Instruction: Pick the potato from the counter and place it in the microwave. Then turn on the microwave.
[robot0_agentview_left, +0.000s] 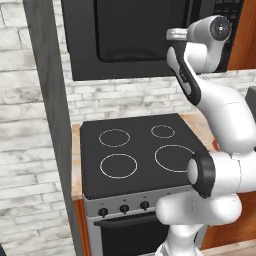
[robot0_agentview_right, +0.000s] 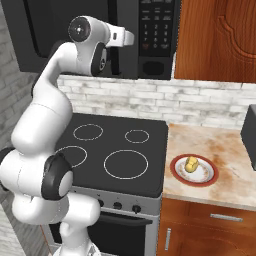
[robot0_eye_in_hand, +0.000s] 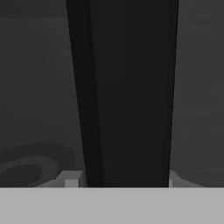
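Right base view shows the potato (robot0_agentview_right: 191, 163) lying on a white plate (robot0_agentview_right: 205, 177) with a red rim, on the counter (robot0_agentview_right: 222, 150) just to the right of the black stove (robot0_agentview_right: 120, 150). The arm (robot0_agentview_right: 47, 110) reaches up to the microwave (robot0_agentview_right: 155, 40), which hangs over the stove, its keypad to the right of the hand. Hand view is very close to a dark upright bar (robot0_eye_in_hand: 131, 92), maybe the door handle, which stands between the two finger tips (robot0_eye_in_hand: 72, 179). The gripper (robot0_eye_in_hand: 120, 181) is partly closed around this bar, but whether the fingers press on it I cannot tell.
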